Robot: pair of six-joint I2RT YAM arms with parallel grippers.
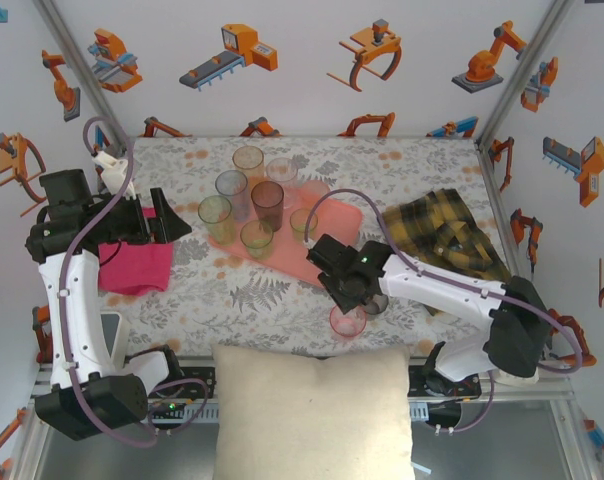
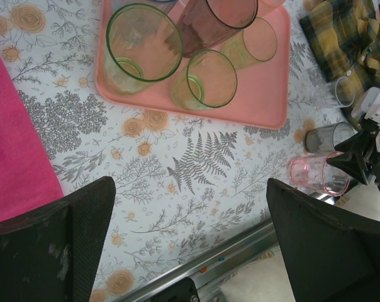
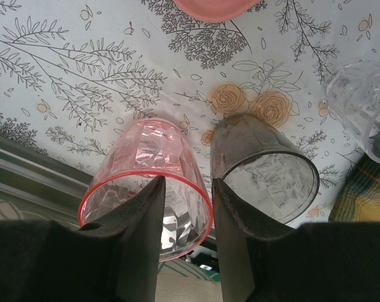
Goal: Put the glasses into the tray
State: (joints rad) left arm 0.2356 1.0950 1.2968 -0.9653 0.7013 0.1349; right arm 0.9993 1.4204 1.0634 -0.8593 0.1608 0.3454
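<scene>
The left hand (image 2: 190, 189) hangs wide with nothing between its fingers, the magenta cloth (image 2: 14, 138) to its left and the tray (image 2: 265, 88) ahead of it, carrying several glasses (image 2: 139, 56). It poses little danger unless it drops onto those crowded rims. The trouble, I judge, lies at the right hand (image 3: 189, 182). Its jaws stand narrow, one finger over the mouth of the pink glass (image 3: 146, 157) and the other at the rim of the grey glass (image 3: 253, 145) just beside it, and I cannot tell whether anything is pinched. Closing here could catch both walls at once or nudge the grey glass over. A thin, slick wall held by one side may also swing or slip on the lift. The rail (image 3: 26, 170) at the surface's edge lies close on this hand's left, so a tipped glass could roll off. A clear glass (image 3: 360, 107) and the plaid cloth (image 1: 447, 235) lie to its right, the tray beyond its fingertips. The surface (image 2: 196, 163) is flat, with a pale floral print. The walls (image 1: 312, 60) are white with orange robot pictures, and a cream cushion (image 1: 312, 410) sits behind the hands at the near edge.
</scene>
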